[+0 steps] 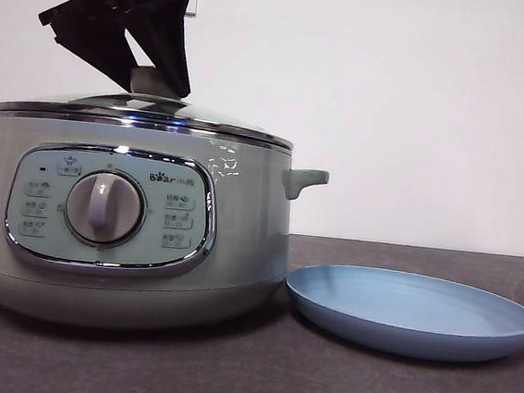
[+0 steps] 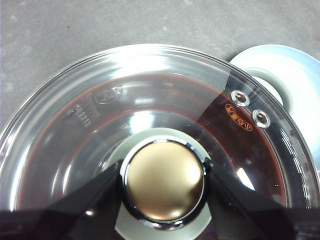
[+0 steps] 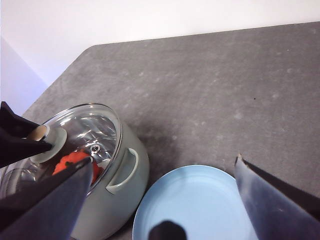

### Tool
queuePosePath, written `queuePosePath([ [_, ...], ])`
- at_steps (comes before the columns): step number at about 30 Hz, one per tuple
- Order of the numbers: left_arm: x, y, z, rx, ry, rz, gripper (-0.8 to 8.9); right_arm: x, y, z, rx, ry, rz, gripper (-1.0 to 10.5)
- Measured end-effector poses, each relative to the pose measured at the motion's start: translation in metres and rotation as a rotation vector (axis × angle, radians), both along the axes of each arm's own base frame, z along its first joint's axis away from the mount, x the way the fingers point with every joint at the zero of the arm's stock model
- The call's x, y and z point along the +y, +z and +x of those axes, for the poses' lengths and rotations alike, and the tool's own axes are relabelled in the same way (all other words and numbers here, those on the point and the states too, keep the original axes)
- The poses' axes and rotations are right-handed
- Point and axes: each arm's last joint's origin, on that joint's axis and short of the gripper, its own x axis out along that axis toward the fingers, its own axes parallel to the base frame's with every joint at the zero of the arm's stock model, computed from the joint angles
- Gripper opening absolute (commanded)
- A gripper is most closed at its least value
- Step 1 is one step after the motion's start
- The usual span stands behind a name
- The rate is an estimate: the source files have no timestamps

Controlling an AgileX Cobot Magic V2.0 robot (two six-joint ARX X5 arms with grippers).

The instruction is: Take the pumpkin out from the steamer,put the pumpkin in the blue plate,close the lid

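- The large round sage-green steamer [image 1: 129, 230] stands on the left part of the dark grey table [image 1: 253, 381], its chrome-framed control panel with the grey dial [image 1: 103, 207] facing the front camera.
- The domed glass lid [image 1: 140, 110] with its chrome rim sits level on the steamer's rim.
- The left gripper [image 1: 153, 79] comes down from the top left in the front view; its two black jaws are clamped on the lid's round sage-green knob [image 2: 164, 181], one on each side of the chrome cap.
- The small orange-red pumpkin [image 3: 75, 162] lies inside the steamer, seen through the glass in the right wrist view, near the wall on the plate's side; much of it is hidden by a jaw.
- The wide, shallow light-blue plate [image 1: 413, 313] rests on the table just beside the steamer, on its right, below the side handle [image 1: 305, 180].
- The right gripper [image 3: 165, 200] hangs above the plate, jaws spread wide apart and holding nothing.
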Motion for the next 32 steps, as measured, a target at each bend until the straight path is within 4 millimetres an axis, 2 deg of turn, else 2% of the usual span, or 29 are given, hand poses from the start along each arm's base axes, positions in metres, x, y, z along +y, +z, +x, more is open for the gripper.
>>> queuePosePath([
  [6,0.003,0.006,-0.006,-0.013,0.001,-0.005,-0.09,0.000,-0.001,0.002,0.007,0.002,0.001,4.7],
  [9,0.014,0.030,-0.025,-0.094,0.003,-0.048,-0.09,0.006,-0.003,0.008,0.009,0.036,0.000,4.7],
  [11,0.023,0.048,-0.042,-0.164,0.003,-0.086,-0.09,0.018,-0.006,0.013,0.021,0.094,0.000,4.7],
  [15,0.043,0.074,-0.074,-0.280,0.056,-0.104,-0.09,0.055,-0.018,0.029,0.075,0.260,-0.012,5.0],
  [17,0.057,0.085,-0.093,-0.347,0.140,-0.072,-0.09,0.083,-0.021,0.039,0.108,0.341,-0.043,6.2],
  [18,0.063,0.089,-0.102,-0.377,0.183,-0.055,-0.09,0.096,-0.021,0.045,0.117,0.361,-0.067,6.4],
  [26,0.096,0.105,-0.147,-0.516,0.396,0.011,-0.09,0.178,-0.009,0.068,0.177,0.528,-0.254,6.3],
  [32,0.112,0.110,-0.172,-0.587,0.473,0.004,-0.09,0.238,-0.008,0.084,0.172,0.604,-0.431,6.3],
])
